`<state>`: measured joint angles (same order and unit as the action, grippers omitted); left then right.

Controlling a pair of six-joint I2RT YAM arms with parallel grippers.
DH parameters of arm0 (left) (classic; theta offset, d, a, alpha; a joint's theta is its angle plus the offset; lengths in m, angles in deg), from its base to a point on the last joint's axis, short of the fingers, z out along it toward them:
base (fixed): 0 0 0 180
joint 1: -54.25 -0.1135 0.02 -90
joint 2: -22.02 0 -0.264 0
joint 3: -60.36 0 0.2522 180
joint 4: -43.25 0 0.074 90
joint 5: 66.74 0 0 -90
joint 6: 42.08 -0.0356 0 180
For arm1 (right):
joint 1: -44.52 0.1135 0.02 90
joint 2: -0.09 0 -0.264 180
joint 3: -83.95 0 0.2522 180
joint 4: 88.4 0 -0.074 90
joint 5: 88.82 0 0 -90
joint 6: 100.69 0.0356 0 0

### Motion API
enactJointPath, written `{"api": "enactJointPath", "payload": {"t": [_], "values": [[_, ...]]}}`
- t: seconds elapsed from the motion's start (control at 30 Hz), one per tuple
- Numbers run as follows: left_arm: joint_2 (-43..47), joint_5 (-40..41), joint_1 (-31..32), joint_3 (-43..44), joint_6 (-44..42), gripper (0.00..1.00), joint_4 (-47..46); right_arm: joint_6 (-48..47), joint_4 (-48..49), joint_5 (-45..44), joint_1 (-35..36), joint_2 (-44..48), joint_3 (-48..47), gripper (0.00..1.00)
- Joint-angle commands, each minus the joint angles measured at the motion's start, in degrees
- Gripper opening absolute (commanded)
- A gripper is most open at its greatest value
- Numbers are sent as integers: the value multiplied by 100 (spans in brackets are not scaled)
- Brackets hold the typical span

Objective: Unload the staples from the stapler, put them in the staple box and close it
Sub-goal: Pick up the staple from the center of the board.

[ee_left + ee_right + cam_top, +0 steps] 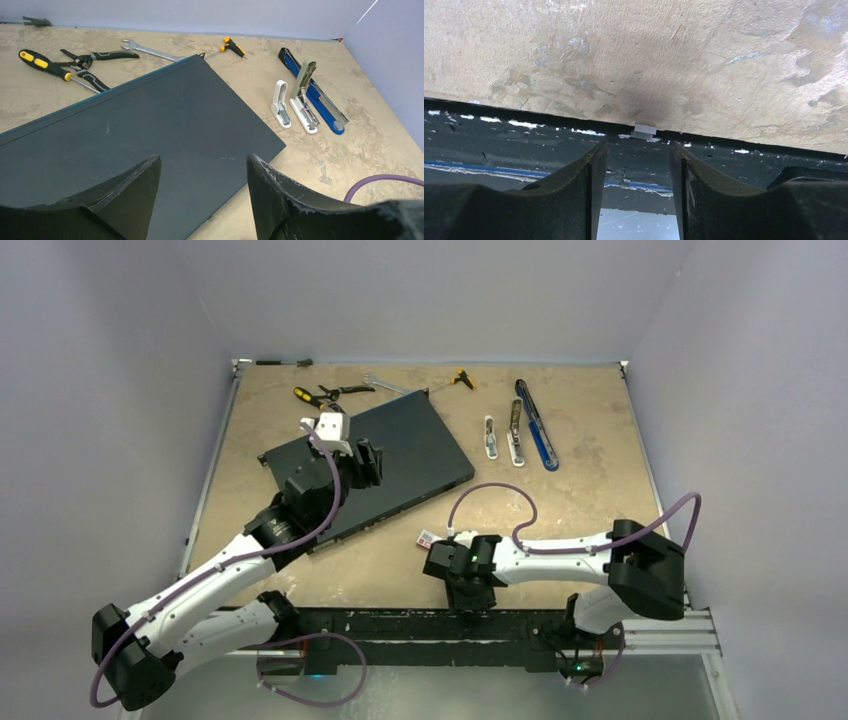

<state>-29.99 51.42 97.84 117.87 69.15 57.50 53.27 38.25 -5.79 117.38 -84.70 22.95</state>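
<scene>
Three staplers lie opened at the back right: a blue one, a grey-white one (516, 433) and a small white one. They also show in the left wrist view, all three. A small silver-grey block of staples (644, 131) lies at the table's front edge, just beyond my right gripper (636, 150), which is open and empty. In the top view the right gripper (470, 597) points down at that edge. My left gripper (202, 162) is open and empty above the black board (125, 130).
A small red-and-white box (426, 539) lies next to the right wrist. A yellow-black screwdriver (45, 64), pliers (85, 62), a wrench (150, 50) and a small yellow-handled tool (232, 47) lie along the back. The black front rail (524, 145) borders the table edge.
</scene>
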Motion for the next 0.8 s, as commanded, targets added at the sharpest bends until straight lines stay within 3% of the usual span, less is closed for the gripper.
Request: {"api": "enactJointPath", "payload": {"t": [0.0, 0.33, 0.6, 0.77], "values": [[-77, -228, -219, 132, 4, 62, -92, 258, -99, -187, 5, -132, -146, 50], [-170, -728, -702, 58, 214, 61, -130, 436, -196, -606, -21, -455, -294, 40], [-221, -873, -776, 56, 226, 61, -176, 529, -284, -815, -258, -207, -70, 43], [-264, -971, -797, 61, 229, 61, -215, 339, -56, -711, -369, -191, -55, 40]]}}
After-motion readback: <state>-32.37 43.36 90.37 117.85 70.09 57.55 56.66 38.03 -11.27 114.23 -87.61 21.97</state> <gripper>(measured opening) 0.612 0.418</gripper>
